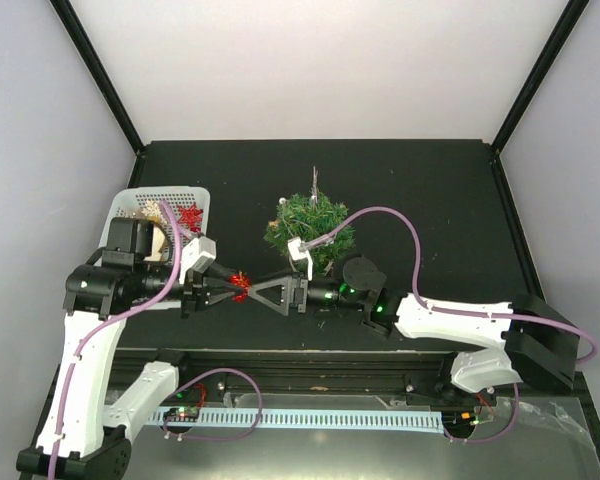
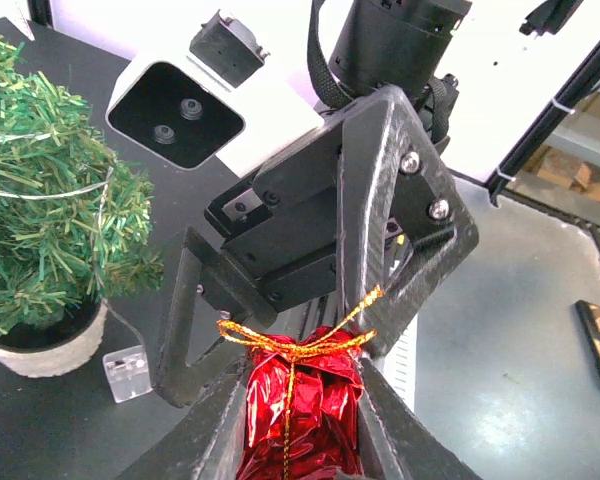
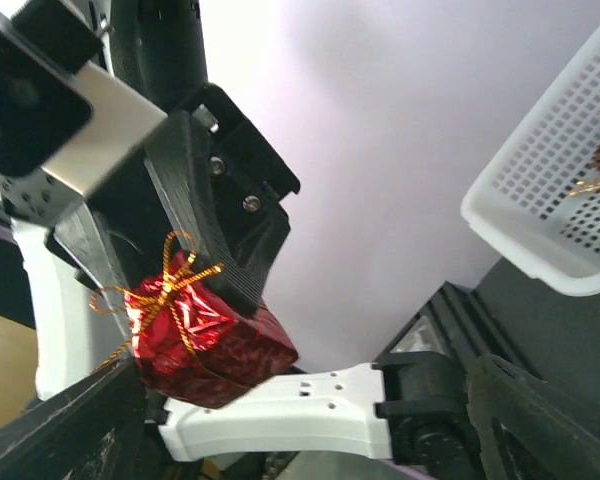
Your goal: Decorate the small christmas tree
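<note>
**A:** Where is the small christmas tree (image 1: 310,226) in all this?

**B:** Upright in its cream pot (image 2: 42,352), around the middle of the bench (image 1: 430,190). It's just on the far side of the spot where the two sets of jaws meet. Nothing touches it except a silvery topper, a few small ornaments and a thin silvery wire (image 2: 50,192) draped through its branches.

**A:** And the red thing between the arms?

**B:** A little foil present (image 2: 298,400) with a gold cord (image 2: 295,345) tied on top. The left jaws are clamped on its sides and hold it up off the bench. The bow end points right, toward the other arm.

**A:** Why hold it that way?

**B:** I read it as a handover. The white basket (image 1: 198,196) of other ornaments sits at the right of the bench, within the right arm's reach, while the tree stands nearer the left arm. Presenting the cord end first gives the right jaws something to take.

**A:** Are the right jaws on it?

**B:** No. They stand apart, one finger (image 2: 400,230) on each side of the present's top. In the left wrist view the gold loop looks close against that finger, but nothing is pinched.

**A:** So what does the next move call for?

**B:** Probably closing on the cord or the top of the parcel before the left jaws let go. The foil looks slick and the cord is thin, so a shallow grip could slip. The loop also needs to be free if it is to hang on a branch.
</note>
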`<act>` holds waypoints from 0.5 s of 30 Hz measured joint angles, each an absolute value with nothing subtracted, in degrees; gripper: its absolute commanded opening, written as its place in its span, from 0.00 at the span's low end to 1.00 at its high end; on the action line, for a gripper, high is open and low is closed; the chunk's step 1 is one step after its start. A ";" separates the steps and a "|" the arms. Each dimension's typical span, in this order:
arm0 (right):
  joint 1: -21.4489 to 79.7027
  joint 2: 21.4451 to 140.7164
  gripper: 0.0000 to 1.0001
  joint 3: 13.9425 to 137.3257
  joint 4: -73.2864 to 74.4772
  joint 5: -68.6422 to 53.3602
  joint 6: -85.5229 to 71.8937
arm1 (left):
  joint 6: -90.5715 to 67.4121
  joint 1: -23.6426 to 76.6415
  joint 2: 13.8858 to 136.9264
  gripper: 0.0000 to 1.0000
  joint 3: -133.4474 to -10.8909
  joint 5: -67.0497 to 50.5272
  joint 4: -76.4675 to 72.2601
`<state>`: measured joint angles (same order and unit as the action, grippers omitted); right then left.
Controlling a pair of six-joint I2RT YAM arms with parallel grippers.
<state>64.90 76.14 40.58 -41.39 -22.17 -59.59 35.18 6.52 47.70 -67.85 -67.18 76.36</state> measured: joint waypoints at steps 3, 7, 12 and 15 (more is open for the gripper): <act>64.95 76.64 0.86 40.47 -44.03 -22.65 -62.74 | 34.48 6.61 45.80 0.21 -67.07 -65.76 74.91; 65.23 74.76 0.85 40.42 -43.33 -22.00 -63.07 | 32.38 7.07 43.90 0.21 -66.48 -64.25 73.30; 65.28 74.50 0.79 42.74 -41.36 -22.85 -63.68 | 32.03 7.25 43.86 0.21 -66.48 -63.16 72.77; 65.28 77.17 0.77 45.04 -41.01 -24.25 -66.96 | 33.50 7.29 43.29 0.20 -65.67 -61.58 72.31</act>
